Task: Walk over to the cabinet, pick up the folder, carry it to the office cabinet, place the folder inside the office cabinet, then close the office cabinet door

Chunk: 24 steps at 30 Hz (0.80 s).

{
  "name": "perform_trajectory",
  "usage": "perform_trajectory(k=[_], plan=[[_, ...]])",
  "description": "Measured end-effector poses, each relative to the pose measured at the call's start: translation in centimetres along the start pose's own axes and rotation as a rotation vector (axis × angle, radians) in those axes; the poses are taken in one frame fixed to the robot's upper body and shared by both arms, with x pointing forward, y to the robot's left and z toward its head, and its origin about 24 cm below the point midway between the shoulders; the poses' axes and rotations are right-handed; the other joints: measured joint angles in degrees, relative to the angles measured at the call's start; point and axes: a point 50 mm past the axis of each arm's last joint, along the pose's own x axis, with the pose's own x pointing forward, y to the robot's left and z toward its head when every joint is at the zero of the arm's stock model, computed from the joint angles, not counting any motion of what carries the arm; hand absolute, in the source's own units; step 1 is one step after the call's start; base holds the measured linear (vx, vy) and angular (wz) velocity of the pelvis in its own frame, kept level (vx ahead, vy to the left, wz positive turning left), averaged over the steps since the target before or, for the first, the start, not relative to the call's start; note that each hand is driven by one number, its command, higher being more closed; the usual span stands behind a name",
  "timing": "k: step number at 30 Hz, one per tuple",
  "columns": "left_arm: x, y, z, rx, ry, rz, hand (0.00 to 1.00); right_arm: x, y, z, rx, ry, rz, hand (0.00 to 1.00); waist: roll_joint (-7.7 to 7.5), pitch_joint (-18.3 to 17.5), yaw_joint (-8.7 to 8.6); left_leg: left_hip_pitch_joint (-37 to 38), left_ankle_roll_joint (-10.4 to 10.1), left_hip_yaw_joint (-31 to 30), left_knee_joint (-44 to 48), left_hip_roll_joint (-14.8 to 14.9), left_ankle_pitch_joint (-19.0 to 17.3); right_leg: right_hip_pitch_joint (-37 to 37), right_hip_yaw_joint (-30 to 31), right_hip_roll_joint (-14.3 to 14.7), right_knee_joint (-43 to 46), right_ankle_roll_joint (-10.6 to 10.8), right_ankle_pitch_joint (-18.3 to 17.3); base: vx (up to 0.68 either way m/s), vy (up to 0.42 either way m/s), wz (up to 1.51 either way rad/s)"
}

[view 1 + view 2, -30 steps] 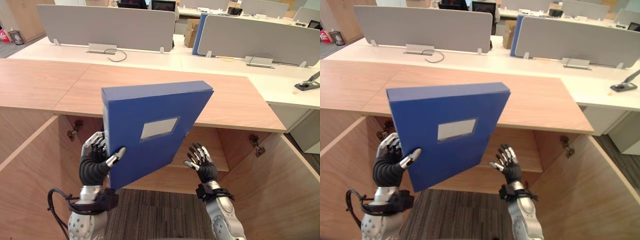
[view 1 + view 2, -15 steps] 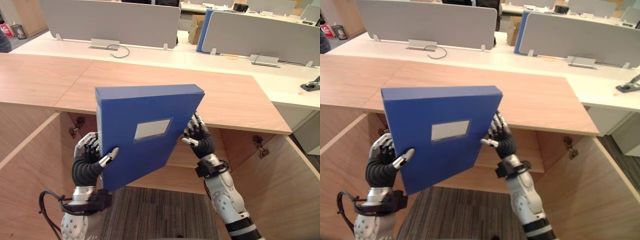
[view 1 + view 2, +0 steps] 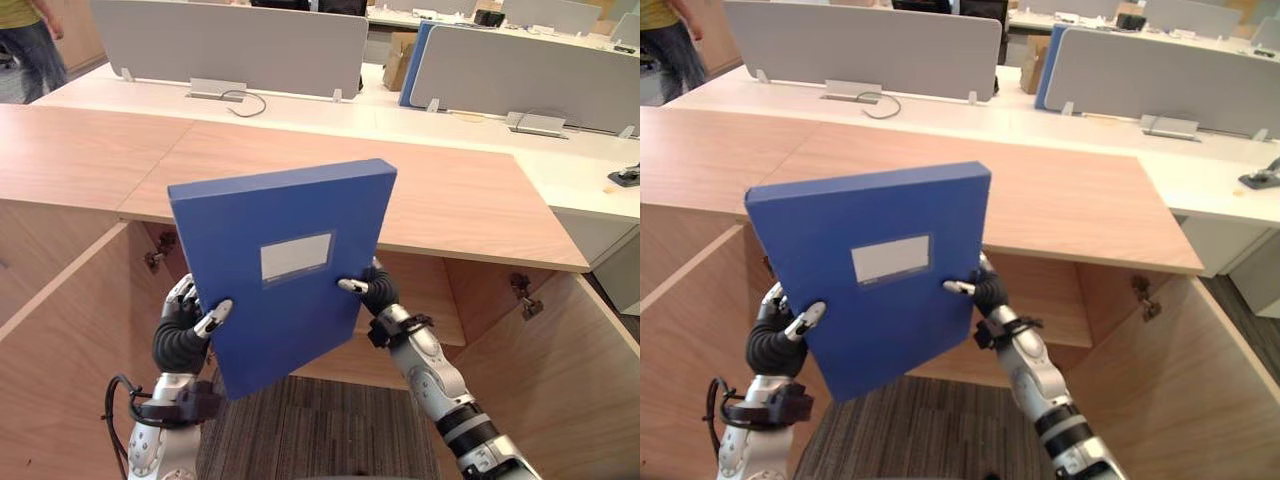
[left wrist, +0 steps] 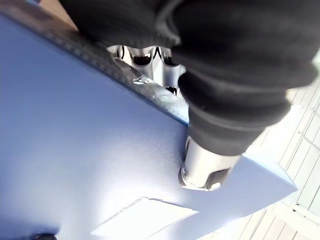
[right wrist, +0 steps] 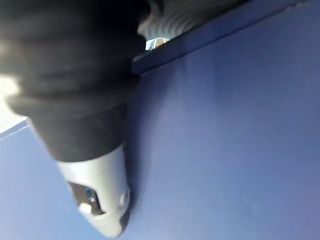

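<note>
Folder point(image 3: 280, 270) gripped in both hands, raised and tilted in front of the open cabinet point(image 3: 450, 205).
I see my left hand point(image 3: 186, 330) pinching the folder's lower left edge, thumb pressed on the blue front and fingers curled behind it. My right hand point(image 3: 374, 292) clamps the right edge the same way, thumb tip on the front and fingers behind. The folder hangs in the air above the carpet point(image 3: 300, 430), label point(image 3: 296, 256) facing me, between the cabinet's open doors point(image 3: 60, 340).

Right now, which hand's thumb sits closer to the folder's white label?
The right hand: its thumb lies just beside the label on the blue folder; the left hand pinches the folder's edge farther away.
</note>
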Motion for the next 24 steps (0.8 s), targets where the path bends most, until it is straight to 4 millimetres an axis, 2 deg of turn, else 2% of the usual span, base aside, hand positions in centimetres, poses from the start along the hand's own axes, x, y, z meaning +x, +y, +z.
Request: perform_trajectory(k=[3, 4, 12, 15, 17, 18, 24], plan=[[0.0, 0.1, 0.1, -0.02, 0.006, -0.008, 1.0, 0.6, 0.0, 0.1, -0.018, 0.001, 0.013, 0.0, 0.04, 0.0, 0.02, 0.0, 0.0, -0.1, 0.0, 0.0, 0.1, 0.0, -0.1, 0.0, 0.0, 0.0, 0.0, 0.0, 0.0, 0.0], [0.0, 0.2, 0.1, -0.02, 0.008, -0.012, 1.0, 0.8, 0.0, 0.1, -0.024, 0.004, 0.016, 1.0, 0.04, 0.0, 0.03, 0.0, -0.1, -0.2, 0.0, 0.0, 0.1, 0.0, -0.1, 0.0, 0.0, 0.0, 0.0, 0.0, 0.0, 0.0], [0.3, 0.7, 0.9, -0.057, 0.017, -0.05, 1.0, 1.6, 0.5, 0.2, -0.155, 0.119, 0.185, 1.0, 0.09, -0.3, 0.07, -0.2, -0.6, -0.4, 0.0, 0.1, 0.5, 0.0, -0.4, 0.1, -0.2, -0.4, 0.3, 0.0, 0.001, 0.01], [0.4, 1.8, 0.9, -0.042, 0.064, -0.08, 1.0, 0.2, 0.3, -0.4, -0.15, 0.258, 0.322, 1.0, 0.08, -1.6, 0.12, -1.0, -0.8, -1.2, 0.1, 0.1, 0.6, 0.3, -1.3, 0.2, -1.3, -0.4, 0.8, -0.01, 0.001, 0.11], [0.3, 1.8, 0.5, -0.062, 0.094, -0.098, 1.0, -0.5, 0.1, -0.9, -0.11, 0.319, 0.334, 1.0, 0.04, -2.0, 0.25, -0.9, -0.8, -1.4, 0.1, 0.2, 0.6, 0.7, -1.4, 0.3, -1.6, -0.5, 0.9, 0.01, 0.003, 0.06], [0.3, 1.5, 0.2, -0.083, 0.114, -0.122, 0.0, -0.9, -0.2, -1.0, -0.095, 0.345, 0.335, 1.0, 0.11, -2.2, 0.46, -0.9, -0.8, -1.4, 0.1, 0.2, 0.6, 0.8, -1.4, 0.3, -1.9, -0.5, 1.1, 0.0, 0.0, 0.0], [0.8, 2.1, -1.1, -0.057, 0.202, -0.226, 0.0, -2.3, -1.3, -1.7, -0.067, 0.511, 0.362, 1.0, 0.09, -2.3, 0.92, -1.1, -0.8, -1.3, 0.5, 0.2, 0.6, 0.9, -1.4, 0.4, -2.0, -0.6, 1.4, 0.0, 0.0, 0.0]])
